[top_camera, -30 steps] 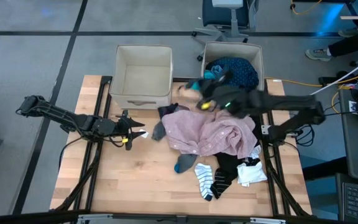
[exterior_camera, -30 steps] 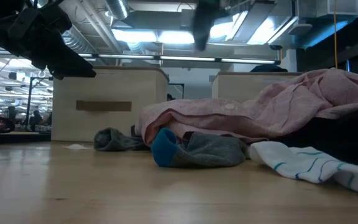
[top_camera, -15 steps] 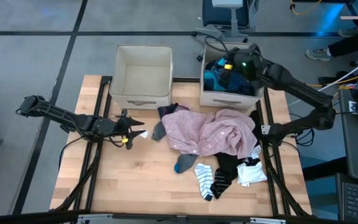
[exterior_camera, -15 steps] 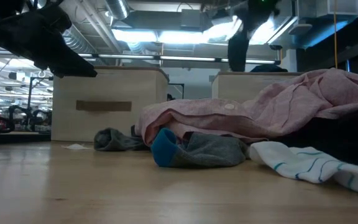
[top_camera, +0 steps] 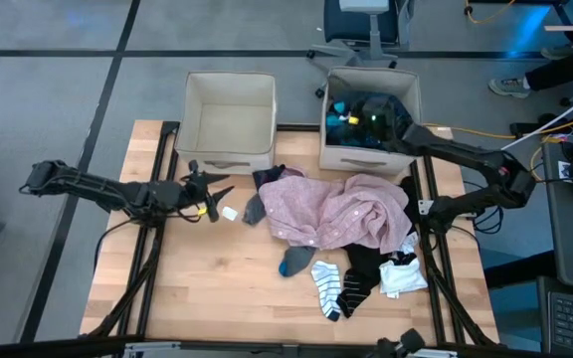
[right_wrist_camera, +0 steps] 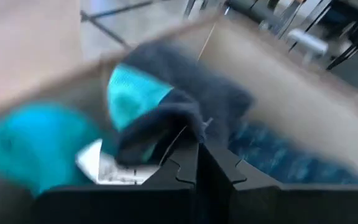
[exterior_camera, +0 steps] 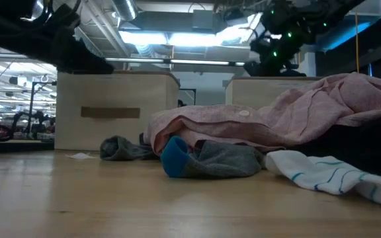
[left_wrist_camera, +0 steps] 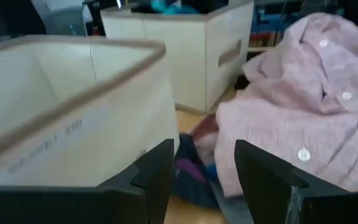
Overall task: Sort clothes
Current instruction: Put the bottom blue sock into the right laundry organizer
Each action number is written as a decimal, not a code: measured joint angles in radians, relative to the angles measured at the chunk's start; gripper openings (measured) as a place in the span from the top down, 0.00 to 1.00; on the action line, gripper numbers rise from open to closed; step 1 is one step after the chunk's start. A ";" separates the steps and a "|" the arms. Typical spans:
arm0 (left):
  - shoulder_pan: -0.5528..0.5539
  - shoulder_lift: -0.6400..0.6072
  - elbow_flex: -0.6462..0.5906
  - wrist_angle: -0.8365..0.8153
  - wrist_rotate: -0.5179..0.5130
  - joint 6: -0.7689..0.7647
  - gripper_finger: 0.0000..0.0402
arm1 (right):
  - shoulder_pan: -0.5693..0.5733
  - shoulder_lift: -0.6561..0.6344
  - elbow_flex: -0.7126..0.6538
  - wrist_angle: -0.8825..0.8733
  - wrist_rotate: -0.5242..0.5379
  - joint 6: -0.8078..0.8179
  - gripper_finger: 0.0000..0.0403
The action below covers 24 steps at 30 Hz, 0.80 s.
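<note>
From above, you have the pink shirt (top_camera: pixel 341 211) heaped in the middle of the table (top_camera: pixel 177 298), draped over darker pieces, with a grey sock (top_camera: pixel 255 208) just beside its left edge, a grey-and-teal sock (top_camera: pixel 294 262) at its near edge, and striped socks (top_camera: pixel 338 288) and a white sock (top_camera: pixel 403 275) nearer still. Your right gripper (top_camera: pixel 373 117) sits inside the right bin (top_camera: pixel 412 94), over the dark and teal pieces there. Your left gripper (top_camera: pixel 207 189) hangs high over the table in front of the empty left bin (top_camera: pixel 229 119), well short of the pile.

At table height, the pink shirt (exterior_camera: pixel 276 119) lies slack in loose folds; judge it light, limp and likely to trail or drag its neighbours. The grey-and-teal sock (exterior_camera: pixel 207 158) lies flat and small, an easy single pinch.

Your left wrist view shows the fingers (left_wrist_camera: pixel 157 177) standing apart and holding nothing, with the shirt's buttoned placket (left_wrist_camera: pixel 316 118) ahead. Take the shirt at a raised fold near the middle, not a hem, so less of it hangs.

Your right wrist view shows the fingers (right_wrist_camera: pixel 194 171) closed together, their tips against a dark grey sock with a teal patch (right_wrist_camera: pixel 166 112) in the bin; whether they pinch it you cannot tell.
</note>
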 joint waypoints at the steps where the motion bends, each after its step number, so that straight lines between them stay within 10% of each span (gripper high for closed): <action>1: 0.014 0.000 0.000 0.022 0.019 0.018 0.60 | 0.009 -0.004 -0.029 0.007 0.008 0.009 0.97; 15: 0.204 0.000 0.000 0.228 0.073 0.231 0.60 | 0.066 -0.008 -0.126 0.114 0.043 0.009 0.96; 24: 0.304 0.000 0.000 0.149 0.330 0.184 0.60 | 0.053 -0.008 -0.126 0.114 0.062 0.007 0.77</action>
